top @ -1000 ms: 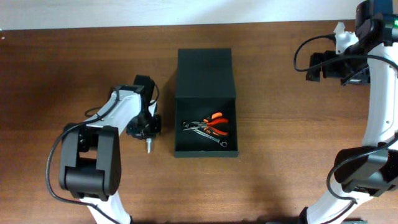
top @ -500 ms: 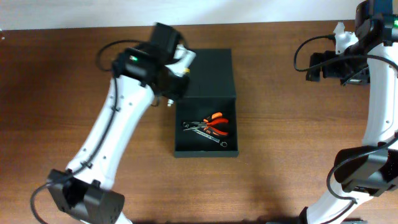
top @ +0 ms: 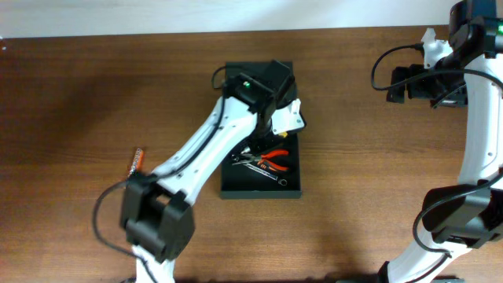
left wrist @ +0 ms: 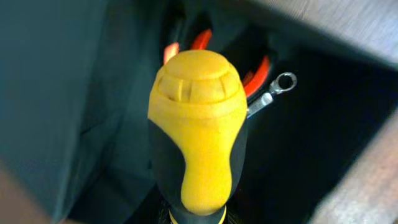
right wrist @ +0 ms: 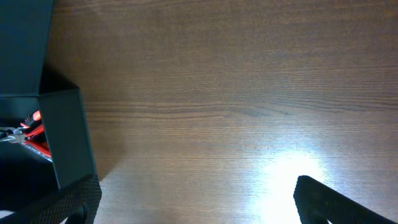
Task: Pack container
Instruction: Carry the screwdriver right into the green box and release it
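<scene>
Right now, your left pincer [top: 263, 137] gripping a yellow-black screwdriver [left wrist: 196, 124], directly above the open container [top: 259, 187] mid-table [right wrist: 249, 93], orange pliers [top: 275, 157] and wrench [left wrist: 273, 93] inside, your right pincer [right wrist: 196, 199] spread wide, well off to the container's right.

The left arm [top: 204, 149] has swung from the table [top: 71, 110] left of the container [top: 259, 192], past the lid's far-left corner. It now reaches over the open compartment, with the left gripper [top: 264, 140] carrying its yellow-and-black screwdriver [left wrist: 196, 124] above the pliers [top: 275, 159]. Where the arm lay, a small orange item [top: 137, 161] now shows (too small to identify).
</scene>
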You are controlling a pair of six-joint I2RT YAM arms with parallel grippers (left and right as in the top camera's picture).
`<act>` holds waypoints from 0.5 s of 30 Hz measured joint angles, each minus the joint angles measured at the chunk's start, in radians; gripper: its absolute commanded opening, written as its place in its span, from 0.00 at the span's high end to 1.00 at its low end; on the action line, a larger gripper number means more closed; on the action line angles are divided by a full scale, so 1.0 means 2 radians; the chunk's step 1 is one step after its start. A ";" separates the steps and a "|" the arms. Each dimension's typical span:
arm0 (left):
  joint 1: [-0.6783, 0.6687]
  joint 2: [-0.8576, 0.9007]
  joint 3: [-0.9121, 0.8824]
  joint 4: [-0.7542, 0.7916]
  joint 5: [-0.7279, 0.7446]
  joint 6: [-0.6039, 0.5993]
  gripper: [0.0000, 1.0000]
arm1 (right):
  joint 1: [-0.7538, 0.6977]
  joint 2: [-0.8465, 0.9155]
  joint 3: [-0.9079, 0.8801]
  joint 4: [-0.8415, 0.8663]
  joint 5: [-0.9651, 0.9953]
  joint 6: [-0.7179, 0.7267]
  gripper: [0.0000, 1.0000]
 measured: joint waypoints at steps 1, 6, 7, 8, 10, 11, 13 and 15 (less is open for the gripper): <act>0.001 0.012 0.000 0.000 0.000 0.003 0.98 | 0.000 0.000 0.000 0.000 0.000 0.000 0.01; 0.004 0.076 -0.001 0.002 -0.006 0.008 0.95 | 0.000 0.000 0.000 0.000 0.000 0.000 0.01; 0.004 0.084 -0.001 0.001 -0.008 0.008 0.93 | 0.000 0.000 0.000 0.000 0.000 -0.001 0.01; 0.005 0.090 -0.002 0.001 -0.010 0.008 0.83 | 0.000 0.000 0.000 0.000 0.000 0.000 0.01; 0.005 0.095 -0.004 0.000 -0.013 0.008 0.38 | 0.000 0.000 0.000 -0.001 0.000 0.000 0.01; 0.005 0.096 -0.004 -0.001 -0.014 0.009 0.35 | 0.000 0.000 0.000 -0.001 0.000 0.000 0.01; 0.005 0.096 -0.003 -0.011 -0.019 0.007 0.32 | 0.000 0.000 0.000 -0.002 0.000 0.000 0.01; 0.005 0.096 -0.002 -0.024 -0.027 0.003 0.29 | 0.000 0.000 0.000 -0.002 0.000 0.000 0.01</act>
